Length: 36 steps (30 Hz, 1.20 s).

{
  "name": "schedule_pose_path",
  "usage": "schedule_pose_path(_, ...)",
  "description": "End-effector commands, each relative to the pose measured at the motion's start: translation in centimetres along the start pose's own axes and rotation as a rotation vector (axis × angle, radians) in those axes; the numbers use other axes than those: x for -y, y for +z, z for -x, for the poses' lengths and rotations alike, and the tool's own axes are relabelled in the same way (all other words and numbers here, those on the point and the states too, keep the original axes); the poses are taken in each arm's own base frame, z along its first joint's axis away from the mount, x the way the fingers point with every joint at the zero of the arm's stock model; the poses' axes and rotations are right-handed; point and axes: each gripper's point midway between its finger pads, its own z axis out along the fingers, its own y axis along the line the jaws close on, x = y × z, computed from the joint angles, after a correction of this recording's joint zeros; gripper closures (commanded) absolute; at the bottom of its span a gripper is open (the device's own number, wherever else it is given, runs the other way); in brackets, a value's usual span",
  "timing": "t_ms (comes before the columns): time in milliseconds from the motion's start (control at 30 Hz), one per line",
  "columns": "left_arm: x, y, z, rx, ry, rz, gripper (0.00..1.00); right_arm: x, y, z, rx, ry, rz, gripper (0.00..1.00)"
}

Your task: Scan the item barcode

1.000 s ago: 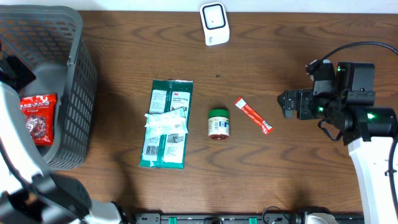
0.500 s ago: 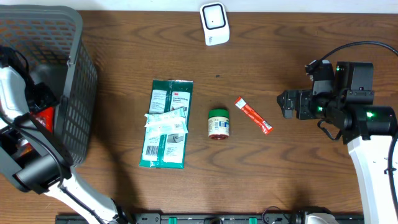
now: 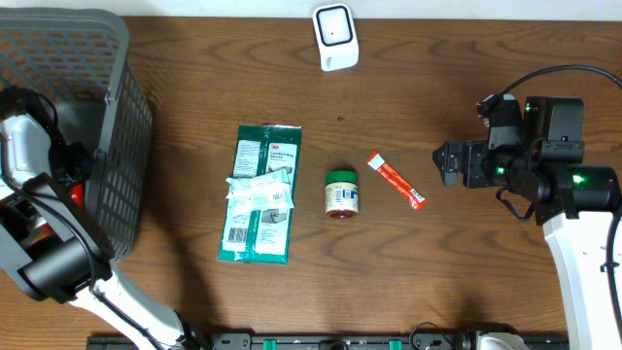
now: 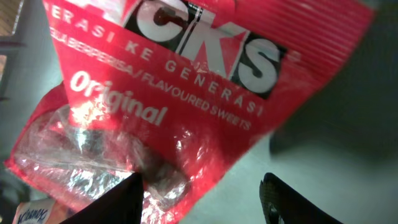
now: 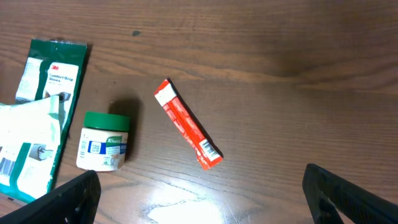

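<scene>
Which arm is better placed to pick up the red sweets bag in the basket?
Left. Its pincer is down inside the grey basket, fingers apart over the red sweets bag. The right pincer hangs open far across the table.

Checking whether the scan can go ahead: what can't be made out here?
- Red sweets bag: no barcode shows in the left wrist view; the frame edge cuts off its top.
- Overhead, the left arm hides nearly all of it in the basket.
- Left gripper: whether its jaws touch the bag is unclear so close up.
- Jar label: too small to read.
</scene>
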Motion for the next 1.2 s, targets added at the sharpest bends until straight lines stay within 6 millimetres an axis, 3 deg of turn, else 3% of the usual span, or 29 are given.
schedule_pose_path(0,-0.4,1.3,-1.1,-0.024,0.012,0.037,0.40,-0.5,-0.2,0.2,0.007,0.006,0.016,0.01)
schedule_pose_path(133,-1.0,2.0,-1.3,-0.022,0.010,0.077,0.44,-0.5,-0.2,0.2,0.007,0.006,0.016,0.01)
schedule_pose_path(233,-1.0,2.0,-1.1,-0.011,0.007,0.073,0.67,-0.5,-0.2,0.2,0.007,0.006,0.016,0.01)
schedule_pose_path(300,-1.0,2.0,-1.1,-0.012,0.007,0.073,0.87,-0.5,-0.2,0.3,0.007,0.006,0.016,0.01)
schedule_pose_path(333,-1.0,2.0,-1.0,-0.011,0.007,0.073,0.92,-0.5,-0.2,0.3,0.007,0.006,0.016,0.01)
schedule_pose_path(433,-1.1,1.2,-0.6,0.006,-0.012,0.072,0.93,-0.5,-0.2,0.3,0.008,0.005,0.016,0.01)
schedule_pose_path(600,-0.7,-4.5,1.8,0.130,-0.067,-0.011,0.93,-0.4,-0.3,0.3,0.012,0.009,0.014,0.01)
schedule_pose_path(800,-2.4,-14.4,3.1,0.400,-0.190,-0.044,0.93,-0.4,-1.0,0.6,0.039,0.028,0.033,0.01)
schedule_pose_path(833,-2.6,-16.0,3.1,0.446,-0.210,-0.056,0.93,-0.4,-1.1,0.7,0.045,0.043,0.034,0.01)
schedule_pose_path(867,-2.5,-19.7,2.8,0.547,-0.230,-0.115,0.93,-0.1,-1.5,0.9,0.058,0.062,0.037,0.01)
schedule_pose_path(967,-1.3,-25.4,1.9,0.694,-0.215,-0.257,0.93,0.5,-2.4,1.4,0.083,0.093,0.051,0.01)
schedule_pose_path(1100,0.3,-32.1,-0.3,0.835,-0.153,-0.429,0.93,0.6,-4.8,2.9,0.136,0.143,0.126,0.01)
schedule_pose_path(1167,-0.1,-34.2,-1.0,0.888,-0.152,-0.433,0.93,1.0,-5.8,3.3,0.153,0.166,0.134,0.01)
